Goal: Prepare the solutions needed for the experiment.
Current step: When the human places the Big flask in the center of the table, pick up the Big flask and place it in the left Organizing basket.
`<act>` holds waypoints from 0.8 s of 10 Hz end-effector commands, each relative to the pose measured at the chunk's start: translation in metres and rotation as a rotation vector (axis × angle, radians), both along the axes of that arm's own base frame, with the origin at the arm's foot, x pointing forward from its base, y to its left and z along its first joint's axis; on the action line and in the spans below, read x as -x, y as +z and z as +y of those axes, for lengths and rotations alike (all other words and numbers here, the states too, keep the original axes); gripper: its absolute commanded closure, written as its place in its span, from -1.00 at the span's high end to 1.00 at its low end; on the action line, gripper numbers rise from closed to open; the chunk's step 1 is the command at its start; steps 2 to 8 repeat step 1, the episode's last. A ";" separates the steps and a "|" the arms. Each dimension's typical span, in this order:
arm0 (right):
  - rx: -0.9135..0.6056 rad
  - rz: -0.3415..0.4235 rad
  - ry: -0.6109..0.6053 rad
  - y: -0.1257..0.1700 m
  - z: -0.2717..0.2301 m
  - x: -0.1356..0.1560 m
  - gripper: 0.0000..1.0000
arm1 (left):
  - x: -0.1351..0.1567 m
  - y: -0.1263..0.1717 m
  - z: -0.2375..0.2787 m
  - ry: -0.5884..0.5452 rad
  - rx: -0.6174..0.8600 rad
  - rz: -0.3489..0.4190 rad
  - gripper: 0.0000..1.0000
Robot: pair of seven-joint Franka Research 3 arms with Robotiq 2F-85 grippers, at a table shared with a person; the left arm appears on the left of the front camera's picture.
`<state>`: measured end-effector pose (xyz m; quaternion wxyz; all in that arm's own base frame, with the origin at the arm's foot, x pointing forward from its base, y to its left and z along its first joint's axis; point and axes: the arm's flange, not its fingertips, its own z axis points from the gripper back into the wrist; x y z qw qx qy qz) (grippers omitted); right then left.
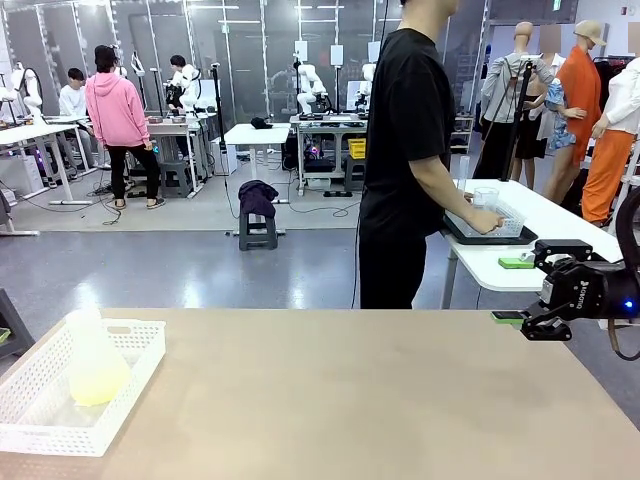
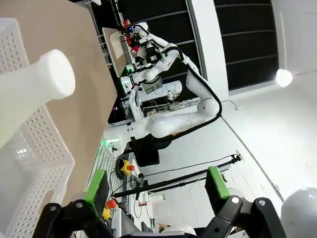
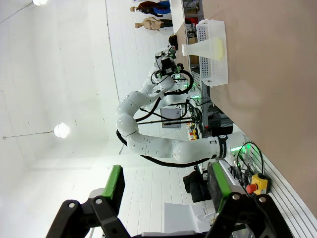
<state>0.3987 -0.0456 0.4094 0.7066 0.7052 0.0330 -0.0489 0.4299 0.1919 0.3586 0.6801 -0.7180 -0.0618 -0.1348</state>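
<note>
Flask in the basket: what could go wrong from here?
1. The flask of pale yellow solution looks tall and narrow-necked in the shallow white basket; a nudge might tip it.
2. The person is turned away at another table, so a handover could be mistimed.
3. The right gripper waits open at the table's right edge, far from the flask.

Bright overhead light, sharp pics; wrist views warped w/ lamp glare.

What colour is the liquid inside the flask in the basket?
Pale yellow liquid, best seen in the front view.
</note>
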 end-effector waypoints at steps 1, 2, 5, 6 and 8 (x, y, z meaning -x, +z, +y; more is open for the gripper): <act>-0.008 -0.016 0.002 0.001 0.001 0.000 0.72 | 0.002 0.001 -0.004 0.001 0.037 -0.005 1.00; -0.008 -0.016 0.002 0.001 0.001 0.000 0.72 | 0.002 0.001 -0.004 0.001 0.037 -0.005 1.00; -0.008 -0.016 0.002 0.001 0.001 0.000 0.72 | 0.002 0.001 -0.004 0.001 0.037 -0.005 1.00; -0.008 -0.016 0.002 0.001 0.001 0.000 0.72 | 0.002 0.001 -0.004 0.001 0.037 -0.005 1.00; -0.008 -0.016 0.002 0.001 0.001 0.000 0.72 | 0.002 0.001 -0.004 0.001 0.037 -0.005 1.00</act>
